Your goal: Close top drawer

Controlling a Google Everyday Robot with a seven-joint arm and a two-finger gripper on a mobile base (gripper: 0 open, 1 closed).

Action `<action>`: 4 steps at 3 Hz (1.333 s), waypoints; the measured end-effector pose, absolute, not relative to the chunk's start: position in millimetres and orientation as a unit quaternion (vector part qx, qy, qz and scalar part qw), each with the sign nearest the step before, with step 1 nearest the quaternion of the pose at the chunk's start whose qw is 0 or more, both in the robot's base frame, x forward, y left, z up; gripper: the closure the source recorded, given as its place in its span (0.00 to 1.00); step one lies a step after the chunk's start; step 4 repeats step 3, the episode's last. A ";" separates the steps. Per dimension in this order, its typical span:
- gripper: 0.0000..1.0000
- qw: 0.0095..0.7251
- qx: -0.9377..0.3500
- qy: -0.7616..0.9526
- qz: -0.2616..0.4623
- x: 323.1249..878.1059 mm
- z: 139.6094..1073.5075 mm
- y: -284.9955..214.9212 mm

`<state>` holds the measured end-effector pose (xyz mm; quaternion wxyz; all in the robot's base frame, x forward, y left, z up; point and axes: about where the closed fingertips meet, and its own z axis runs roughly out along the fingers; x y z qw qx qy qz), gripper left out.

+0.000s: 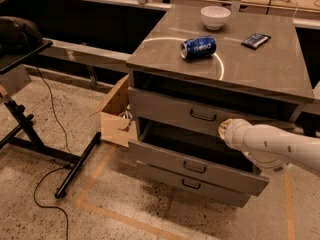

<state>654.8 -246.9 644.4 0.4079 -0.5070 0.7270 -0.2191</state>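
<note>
The top drawer (165,106) is the uppermost grey drawer of the cabinet (280,79), with a small black loop handle (202,116). It stands slightly out, and a dark gap shows above its front. My white arm (272,146) reaches in from the right. My gripper (226,129) is at the arm's tip, against the top drawer's front just right of and below the handle.
The middle drawer (170,159) is pulled out further, and the bottom drawer (200,186) sits below it. A blue can (198,47), a white bowl (215,17) and a dark packet (255,40) are on the cabinet top. A cardboard box (114,119) and a black stand (30,129) are to the left.
</note>
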 end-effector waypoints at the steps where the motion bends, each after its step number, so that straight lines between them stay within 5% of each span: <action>1: 1.00 0.397 -0.514 0.735 -0.196 617.5 644.8 -249.7; 3: 0.61 0.394 -0.521 0.734 -0.187 607.3 644.4 -244.9; 4: 0.61 0.394 -0.521 0.734 -0.187 607.3 644.4 -244.9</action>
